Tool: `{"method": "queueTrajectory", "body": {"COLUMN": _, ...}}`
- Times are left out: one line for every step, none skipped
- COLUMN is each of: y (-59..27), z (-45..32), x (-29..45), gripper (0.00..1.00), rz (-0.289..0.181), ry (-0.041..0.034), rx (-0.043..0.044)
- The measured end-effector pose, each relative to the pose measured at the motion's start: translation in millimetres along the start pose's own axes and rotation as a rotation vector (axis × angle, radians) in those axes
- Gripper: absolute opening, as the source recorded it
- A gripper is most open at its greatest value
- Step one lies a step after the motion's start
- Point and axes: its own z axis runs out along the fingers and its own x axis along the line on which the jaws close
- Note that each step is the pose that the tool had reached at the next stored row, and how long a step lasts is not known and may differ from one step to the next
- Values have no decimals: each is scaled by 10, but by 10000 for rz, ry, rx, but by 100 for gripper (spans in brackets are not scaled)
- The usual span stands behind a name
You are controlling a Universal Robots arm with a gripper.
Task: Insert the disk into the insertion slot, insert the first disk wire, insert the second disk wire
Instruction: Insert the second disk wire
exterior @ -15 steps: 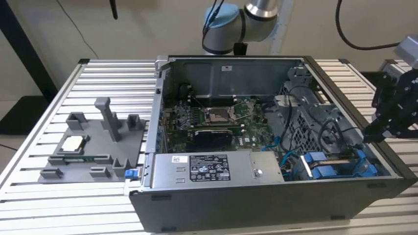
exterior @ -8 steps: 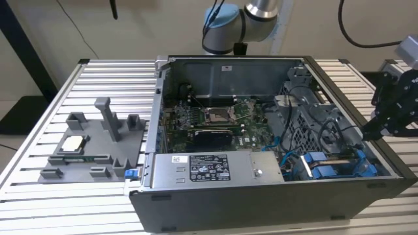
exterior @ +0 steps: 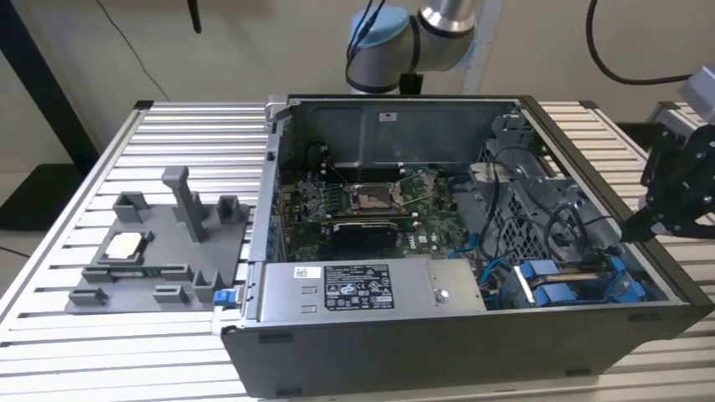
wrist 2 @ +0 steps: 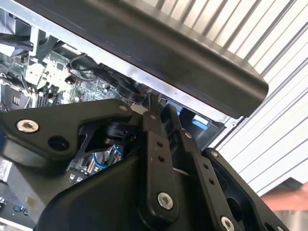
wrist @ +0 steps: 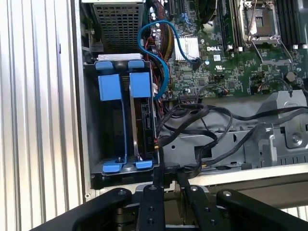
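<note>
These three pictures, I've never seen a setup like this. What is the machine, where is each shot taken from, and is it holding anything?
The machine is a robot arm with a black gripper. The exterior view looks down on an open computer case lying on a ribbed metal table, beside a grey parts holder. The other two views come from cameras riding near the arm's wrist, looking past the gripper's fingers into the case. There the disk sits in its blue frame inside the slot. The gripper appears shut and empty at the case's edge, near black cables.

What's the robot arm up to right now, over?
Gripper at the case's side wall, nothing visibly held. Disk seated in insertion slot. Loose black cables beside the bay.
</note>
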Motion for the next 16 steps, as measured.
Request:
{"method": "queueTrajectory", "body": {"y": -2, "z": 0, "x": 12, "gripper": 24, "rz": 37, "ry": -10, "rx": 3}}
{"method": "queueTrajectory", "body": {"y": -3, "z": 1, "x": 25, "gripper": 16, "rz": 76, "ry": -20, "rx": 6}}
{"method": "queueTrajectory", "body": {"y": -4, "z": 2, "x": 36, "gripper": 16, "rz": 114, "ry": -31, "rx": 10}}
{"method": "queueTrajectory", "body": {"y": -6, "z": 2, "x": 46, "gripper": 16, "rz": 158, "ry": -47, "rx": 12}}
{"method": "queueTrajectory", "body": {"y": -6, "z": 2, "x": 53, "gripper": 16, "rz": 207, "ry": -73, "rx": 9}}
{"method": "queueTrajectory", "body": {"y": -6, "z": 1, "x": 59, "gripper": 16, "rz": 258, "ry": -112, "rx": -1}}
{"method": "queueTrajectory", "body": {"y": -2, "z": 0, "x": 62, "gripper": 16, "rz": 302, "ry": -157, "rx": -12}}
{"method": "queueTrajectory", "body": {"y": 4, "z": -2, "x": 64, "gripper": 16, "rz": 338, "ry": -215, "rx": -25}}
{"method": "queueTrajectory", "body": {"y": 16, "z": -9, "x": 64, "gripper": 16, "rz": 364, "ry": -286, "rx": -35}}
{"method": "queueTrajectory", "body": {"y": 36, "z": -16, "x": 65, "gripper": 16, "rz": 383, "ry": -361, "rx": -42}}
{"method": "queueTrajectory", "body": {"y": 58, "z": -22, "x": 66, "gripper": 16, "rz": 395, "ry": -425, "rx": -49}}
{"method": "queueTrajectory", "body": {"y": 82, "z": -29, "x": 68, "gripper": 16, "rz": 404, "ry": -477, "rx": -54}}
{"method": "queueTrajectory", "body": {"y": 105, "z": -36, "x": 69, "gripper": 16, "rz": 412, "ry": -513, "rx": -57}}
{"method": "queueTrajectory", "body": {"y": 130, "z": -40, "x": 71, "gripper": 16, "rz": 418, "ry": -544, "rx": -58}}
{"method": "queueTrajectory", "body": {"y": 157, "z": -46, "x": 72, "gripper": 16, "rz": 422, "ry": -562, "rx": -60}}
{"method": "queueTrajectory", "body": {"y": 181, "z": -50, "x": 74, "gripper": 16, "rz": 425, "ry": -570, "rx": -61}}
